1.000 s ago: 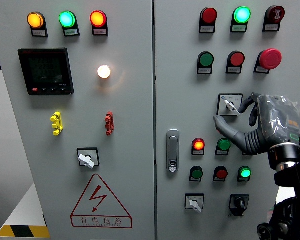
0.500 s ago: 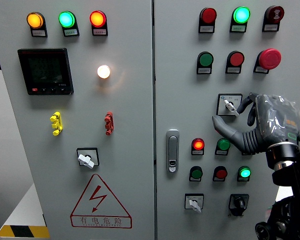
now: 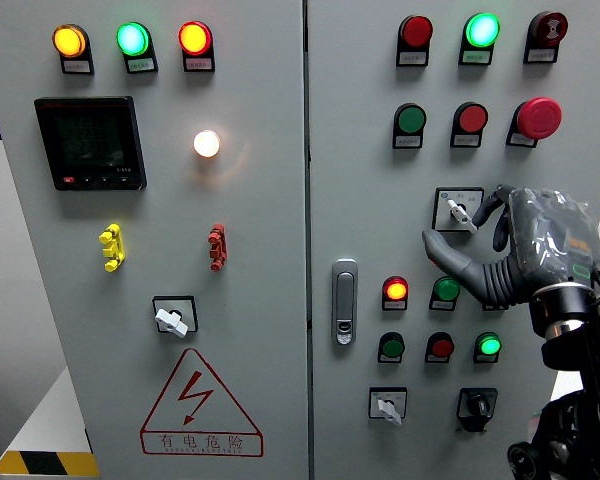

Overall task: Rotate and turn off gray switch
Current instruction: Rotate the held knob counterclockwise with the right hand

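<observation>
Right hand: the grey robot hand in a clear plastic cover comes up from the bottom right. Its fingers are spread out wide and hold nothing. The thumb sticks out to the left, just under the switch. One curled finger is right beside the switch, on its right side.
Task switch: the small grey turning knob on a black and white square plate sits on the right door, in the middle part. Its handle leans up and to the left. Whether the finger touches it cannot be told.
Below the hand: a glowing red round light, a green round button, and a glowing green round light lower down.
Bottom row: another grey turning knob and a black turning knob.
Door handle: a silver metal handle sits at the left edge of the right door.
Top right: a big red mushroom push button is above the hand.
Left door: one more grey turning knob sits over a red triangle warning sign. A black screen box is higher up.
</observation>
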Robot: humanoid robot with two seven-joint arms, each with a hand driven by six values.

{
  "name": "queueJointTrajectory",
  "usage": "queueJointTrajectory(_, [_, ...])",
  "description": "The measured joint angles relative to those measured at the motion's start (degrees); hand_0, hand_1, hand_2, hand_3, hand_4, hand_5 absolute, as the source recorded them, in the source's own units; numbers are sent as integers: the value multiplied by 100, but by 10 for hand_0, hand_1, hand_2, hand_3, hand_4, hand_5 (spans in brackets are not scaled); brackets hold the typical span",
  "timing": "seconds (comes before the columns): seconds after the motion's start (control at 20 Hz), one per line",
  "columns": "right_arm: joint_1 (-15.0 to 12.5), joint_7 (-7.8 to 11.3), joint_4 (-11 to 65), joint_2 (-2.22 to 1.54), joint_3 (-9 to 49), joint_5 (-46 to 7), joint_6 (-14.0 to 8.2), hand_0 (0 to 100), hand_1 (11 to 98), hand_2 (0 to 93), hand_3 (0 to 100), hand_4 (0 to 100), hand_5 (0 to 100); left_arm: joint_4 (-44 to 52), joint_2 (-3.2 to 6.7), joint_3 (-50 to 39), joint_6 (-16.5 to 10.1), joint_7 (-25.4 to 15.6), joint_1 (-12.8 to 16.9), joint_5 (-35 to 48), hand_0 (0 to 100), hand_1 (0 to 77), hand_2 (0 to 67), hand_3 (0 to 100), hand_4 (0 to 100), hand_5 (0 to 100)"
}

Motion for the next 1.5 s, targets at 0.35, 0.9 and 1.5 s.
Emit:
queueJointTrajectory(0.35, [32,-33,-22,0,-9,-14,-6,105,296,628,901,1000,979,0,3,0,0,0,0,-1,0,0,132,183,95,117])
queueJointTrajectory(0.9, [48,-97,-46,0,-34,-26,-10,284,310,643,915,1000,978,0,1,0,0,0,0,0,0,0,132,183,95,117])
queueJointTrajectory(1.5, [52,-141,-47,0,-51,-26,-9,516,305,649,920,1000,966,0,2,0,0,0,0,0,0,0,132,183,96,118])
